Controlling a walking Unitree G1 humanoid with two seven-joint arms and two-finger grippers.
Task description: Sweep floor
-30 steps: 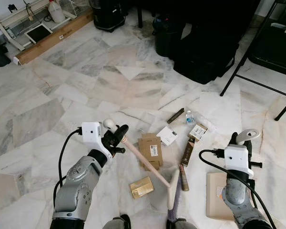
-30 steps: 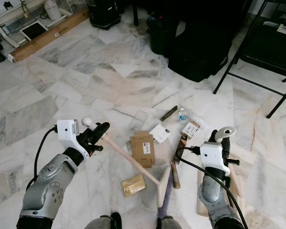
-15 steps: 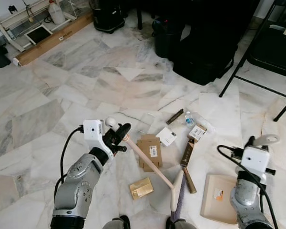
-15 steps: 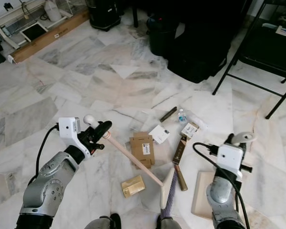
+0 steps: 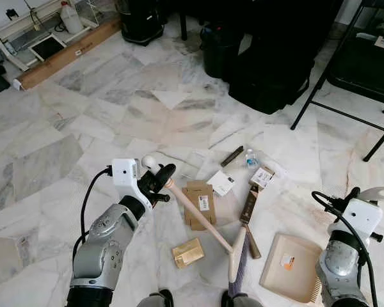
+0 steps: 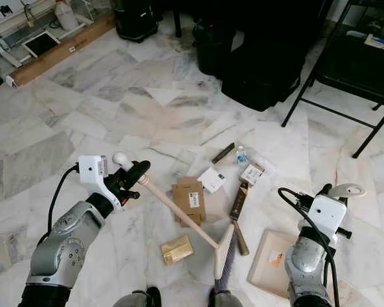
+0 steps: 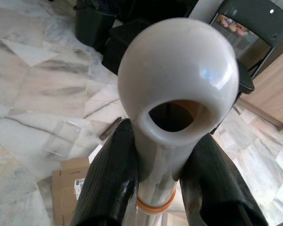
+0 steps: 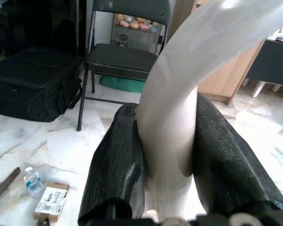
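Swinging a little to the left, the dustpan (image 5: 293, 276) now lies clear beside the broom (image 5: 205, 220). Right gripper (image 8: 167, 155) pinches its handle; left gripper (image 7: 155, 183) pinches the broom's. Sweeping can start.

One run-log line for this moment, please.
left end effector: shut on broom handle | right end effector: shut on dustpan handle | litter: unswept

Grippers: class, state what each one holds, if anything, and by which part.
The left gripper clamps the broom near the knobbed top of its handle. The right gripper clamps the dustpan by its pale handle.
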